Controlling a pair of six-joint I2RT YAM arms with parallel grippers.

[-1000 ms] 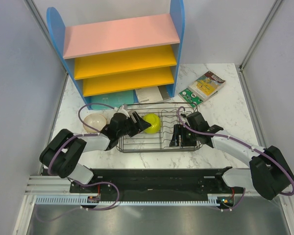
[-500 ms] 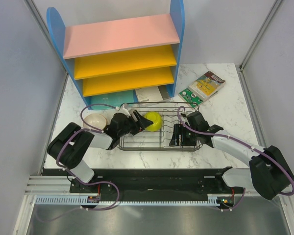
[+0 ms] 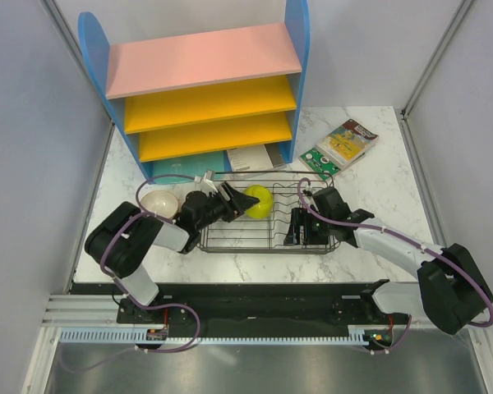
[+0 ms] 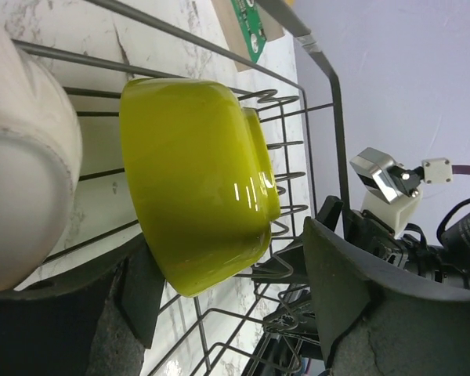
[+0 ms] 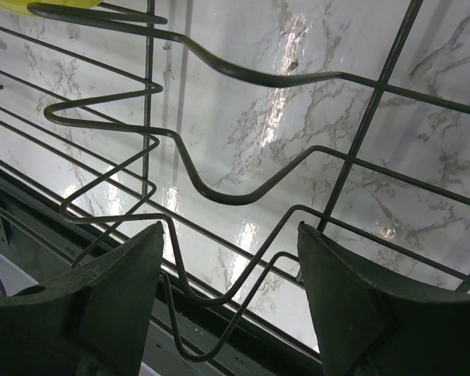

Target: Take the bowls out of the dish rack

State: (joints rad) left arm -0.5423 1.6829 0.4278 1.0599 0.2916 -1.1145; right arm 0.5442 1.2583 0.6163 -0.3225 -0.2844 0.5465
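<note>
Near the tabletop's [image 3: 378, 189] front edge, one rack [image 3: 255, 249] holds one green bowl [image 3: 260, 202]; one cream bowl [image 3: 158, 202] sits just left of it. Both tools are released: left tool [image 3: 237, 199] at the green bowl, right tool [image 3: 302, 232] inside the rack.

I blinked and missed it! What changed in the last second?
The left gripper, fingers open, pushed a little farther across the dish rack, and the green bowl shifted away with it. The right gripper and cream bowl stayed put.

My left arm [image 3: 166, 236] and right arm [image 3: 386, 241]: black joints, white links. Purple cables [image 3: 137, 191] loop along both. Fingers [image 5: 352, 305] look matte dark grey.
</note>
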